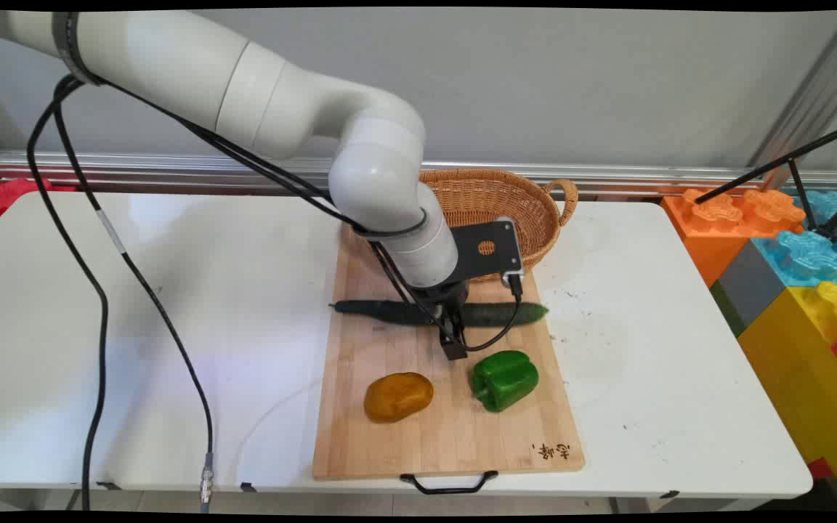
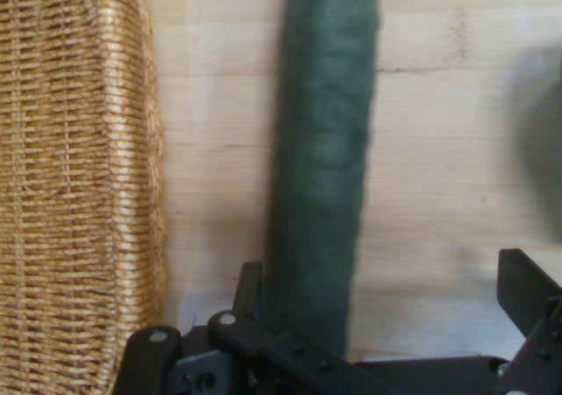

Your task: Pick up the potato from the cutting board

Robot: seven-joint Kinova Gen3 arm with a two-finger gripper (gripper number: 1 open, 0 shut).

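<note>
Cucumber lies across the cutting board just in front of the basket, between the spread fingers of the gripper, and sits nearer one finger, so an uneven squeeze could roll it sideways.

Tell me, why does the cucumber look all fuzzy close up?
Hand view: the cucumber is soft and blurred, too close to the camera. Main view: the cucumber is sharp, and the pepper casts only a faint shadow on the board.
</note>
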